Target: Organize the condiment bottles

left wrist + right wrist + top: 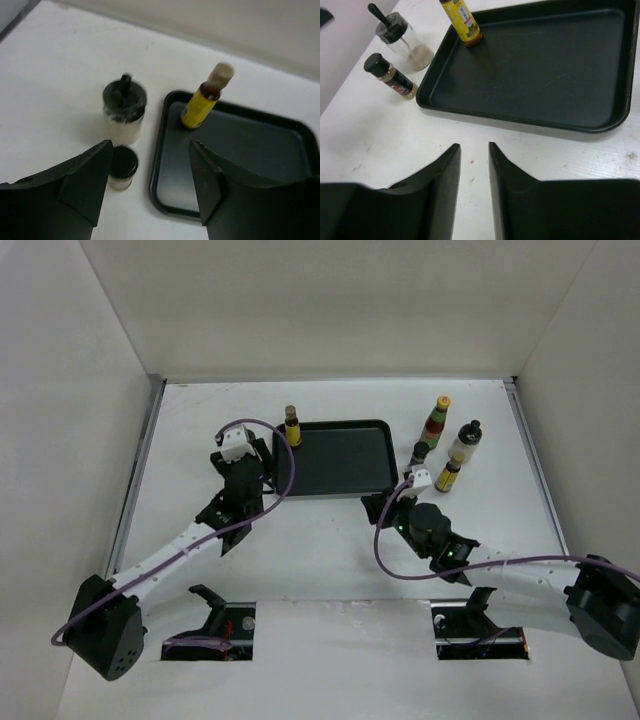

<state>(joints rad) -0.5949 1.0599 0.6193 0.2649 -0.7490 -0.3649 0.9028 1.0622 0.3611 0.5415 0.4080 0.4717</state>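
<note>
Yellow bottle (201, 106) stands in tray's (260, 150) corner, beyond the open, empty left gripper (150, 150); right gripper (473, 147) partly open, empty.

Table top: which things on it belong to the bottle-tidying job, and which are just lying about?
Job:
yellow-labelled bottle in the black tray
red-green bottle with yellow cap
black-capped cream bottle
second yellow-labelled bottle
short dark jar
cream jar left of the tray
small black-capped jar

Just there:
black tray, holding one bottle
</note>
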